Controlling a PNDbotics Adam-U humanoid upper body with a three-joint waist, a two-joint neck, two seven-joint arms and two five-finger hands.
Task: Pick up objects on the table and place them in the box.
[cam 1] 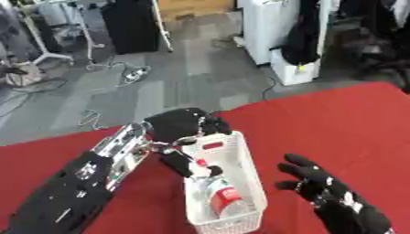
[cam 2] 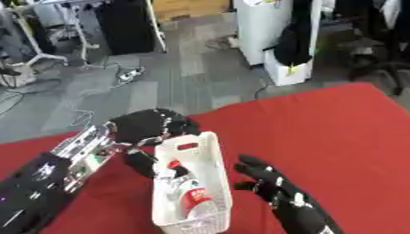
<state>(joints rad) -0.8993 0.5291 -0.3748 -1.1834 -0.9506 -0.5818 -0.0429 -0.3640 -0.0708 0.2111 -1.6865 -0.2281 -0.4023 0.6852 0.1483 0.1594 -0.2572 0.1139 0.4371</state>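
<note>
Left robot hand point(cam 1: 180, 124) hangs curled, holding nothing, over the white box's point(cam 1: 248, 176) far end, while the right robot hand point(cam 1: 320, 185) hovers open beside it.

bottle point(cam 1: 223, 197) in basket point(cam 1: 244, 157) | left hand point(cam 1: 180, 124) behind | right hand point(cam 1: 320, 183) right

no legible text — none

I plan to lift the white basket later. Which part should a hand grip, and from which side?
Probably the far end wall of the basket, at its red-marked handle slot, coming from above. The rim there is bare, while a bottle fills the inside. The left hand is already over that end; the right hand rests open on the right.
</note>
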